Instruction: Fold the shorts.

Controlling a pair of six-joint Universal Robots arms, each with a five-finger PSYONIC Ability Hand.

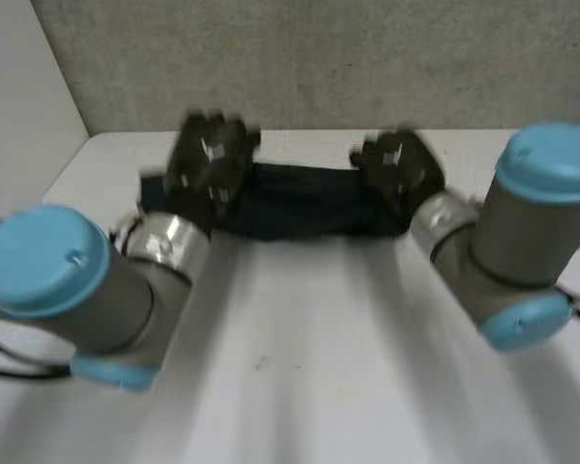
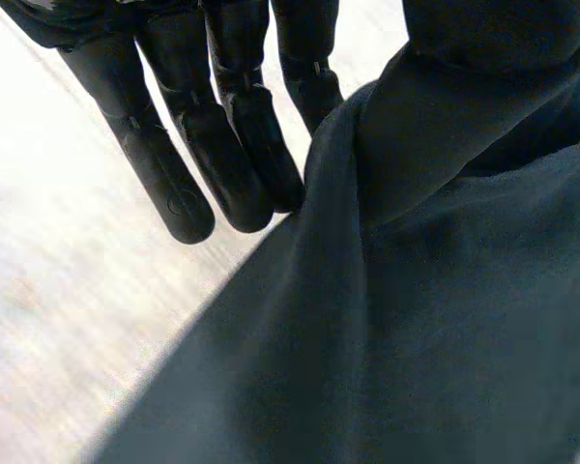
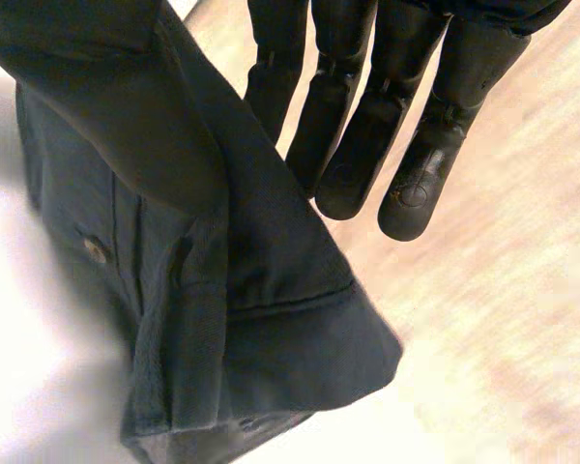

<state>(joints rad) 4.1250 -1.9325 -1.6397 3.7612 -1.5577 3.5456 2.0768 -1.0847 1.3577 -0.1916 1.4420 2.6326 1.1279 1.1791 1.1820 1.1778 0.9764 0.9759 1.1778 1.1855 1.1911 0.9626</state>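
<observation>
The shorts are held up in the air as a dark band over the far middle of the white bench. Their long axis runs side to side between the 2 hands. The left hand sits at the band's left end and the right hand at its right end, so each arm has its own end and neither is nearer than the other.

In the left wrist view the fingers are straight. The cloth touches the innermost one and climbs on the thumb side, so it appears to be pinched there rather than just resting.

The right wrist view matches. Its fingers are straight, and the shorts run up beside them toward the thumb. A hemmed corner hangs below, and a small button shows on the fabric. I judge this a grasp on the cloth too.

The coming fold turns on that side-to-side axis. With 1 hand on each end, both ends must travel together the same way, or the band will skew and the edges will not meet.
</observation>
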